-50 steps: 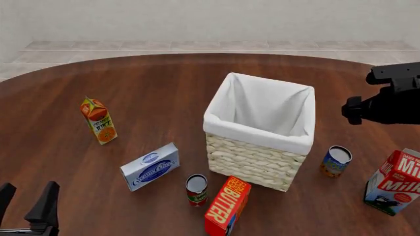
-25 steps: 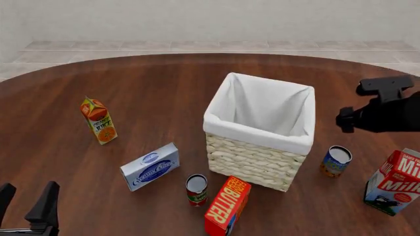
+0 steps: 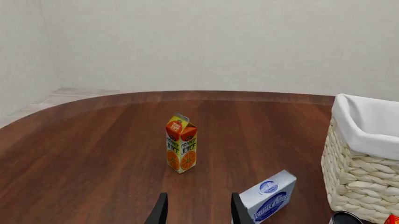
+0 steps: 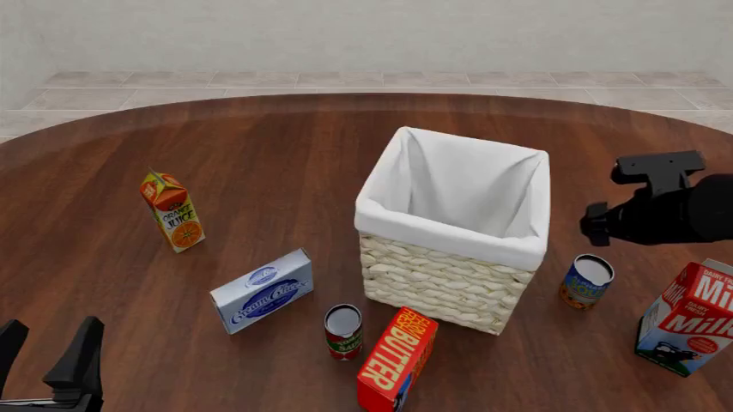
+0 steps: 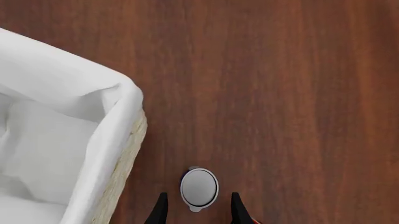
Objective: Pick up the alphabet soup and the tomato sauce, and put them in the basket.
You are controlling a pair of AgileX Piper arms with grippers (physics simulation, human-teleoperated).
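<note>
The alphabet soup [image 4: 588, 281], a short can with a blue-and-orange label, stands upright on the table just right of the basket [image 4: 441, 279]. Above it hovers my right gripper [image 5: 198, 212], open, with the can's silvery top [image 5: 199, 187] showing between and just beyond the fingertips. The right arm [image 4: 670, 210] is a dark mass over the can in the front view. The tomato sauce [image 4: 342, 331], a red-labelled can, stands upright in front of the basket's near left corner. My left gripper [image 4: 44, 354] is open and empty at the near left edge, far from both cans.
An orange juice carton [image 4: 173, 210] stands at the left and a cream cheese box [image 4: 263, 290] lies left of the tomato sauce. A red butter box [image 4: 396, 359] stands right beside that can. A milk carton [image 4: 687, 318] is just right of the soup.
My right arm has moved left and lower, coming over the alphabet soup. The left gripper and all objects have stayed put.
</note>
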